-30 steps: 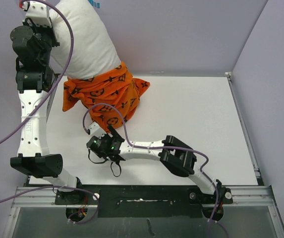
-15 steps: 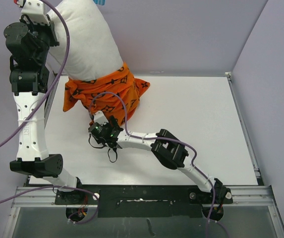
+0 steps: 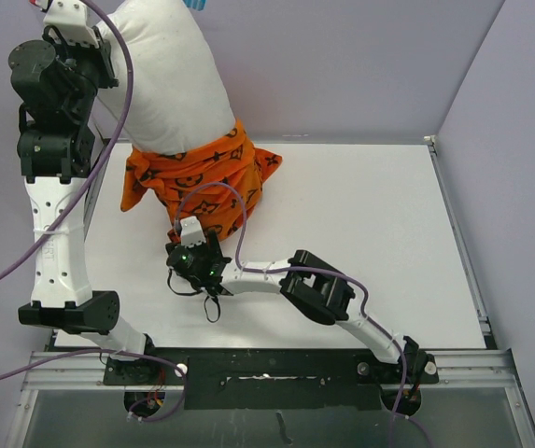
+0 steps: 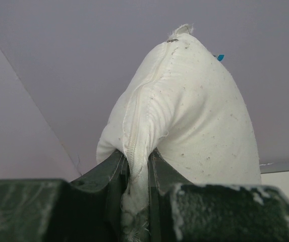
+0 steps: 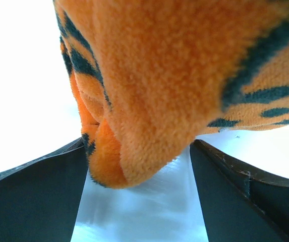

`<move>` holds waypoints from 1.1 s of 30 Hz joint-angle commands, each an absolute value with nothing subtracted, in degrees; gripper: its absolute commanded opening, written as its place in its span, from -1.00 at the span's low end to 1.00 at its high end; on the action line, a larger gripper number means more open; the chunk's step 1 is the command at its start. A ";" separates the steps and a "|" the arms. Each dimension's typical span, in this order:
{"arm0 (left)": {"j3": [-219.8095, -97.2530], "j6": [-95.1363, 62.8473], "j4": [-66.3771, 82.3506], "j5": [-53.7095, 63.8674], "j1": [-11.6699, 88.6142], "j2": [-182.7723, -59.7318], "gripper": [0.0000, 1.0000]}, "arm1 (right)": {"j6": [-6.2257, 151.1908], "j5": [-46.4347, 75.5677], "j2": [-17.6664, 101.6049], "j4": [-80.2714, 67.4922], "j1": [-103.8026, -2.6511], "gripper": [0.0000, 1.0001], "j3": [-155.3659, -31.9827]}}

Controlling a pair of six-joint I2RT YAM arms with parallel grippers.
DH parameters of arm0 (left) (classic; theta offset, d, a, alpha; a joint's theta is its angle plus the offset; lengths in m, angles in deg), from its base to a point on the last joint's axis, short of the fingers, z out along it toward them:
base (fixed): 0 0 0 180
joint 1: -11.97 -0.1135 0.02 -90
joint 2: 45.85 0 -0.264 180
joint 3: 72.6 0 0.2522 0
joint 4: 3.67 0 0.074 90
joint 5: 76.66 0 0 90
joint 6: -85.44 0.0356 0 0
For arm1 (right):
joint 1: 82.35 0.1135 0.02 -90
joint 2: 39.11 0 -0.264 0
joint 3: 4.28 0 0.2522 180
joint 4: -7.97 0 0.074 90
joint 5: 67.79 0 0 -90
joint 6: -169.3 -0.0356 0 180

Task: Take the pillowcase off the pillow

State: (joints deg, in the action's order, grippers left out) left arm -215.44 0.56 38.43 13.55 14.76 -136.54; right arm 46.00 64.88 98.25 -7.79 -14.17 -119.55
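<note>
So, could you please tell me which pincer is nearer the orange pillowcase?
Right. The right pincer is open around a fold of pillowcase; the left pincer clamps the pillow, well away.

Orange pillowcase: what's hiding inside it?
The lower end of the white pillow goes into the pillowcase. That covered end cannot be seen; the top sticks out bare.

The pillowcase is bright orange with dark stars, circles and flowers. The pillow is plain white with tiny dark specks. The table is white. The walls are pale purple.
</note>
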 commanded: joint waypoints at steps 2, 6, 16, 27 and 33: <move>-221.78 0.75 30.70 14.79 15.40 -135.62 -1.00 | 42.09 70.97 97.69 -1.22 -15.02 0.39 -122.37; -222.51 0.71 31.07 14.66 15.40 -135.74 -1.00 | 40.57 72.40 97.88 -3.20 -15.52 -0.03 -122.26; -224.74 6.08 25.60 14.13 14.74 -136.39 -1.00 | 47.28 76.13 82.81 2.20 -15.52 -1.00 -99.35; -237.24 9.61 25.96 9.46 7.78 -143.95 -1.00 | 4.33 84.90 57.35 -32.25 -13.73 -1.00 -66.33; -236.49 10.65 23.24 8.63 2.19 -146.27 -1.00 | -44.31 86.49 56.41 -81.69 -8.04 -1.00 -67.68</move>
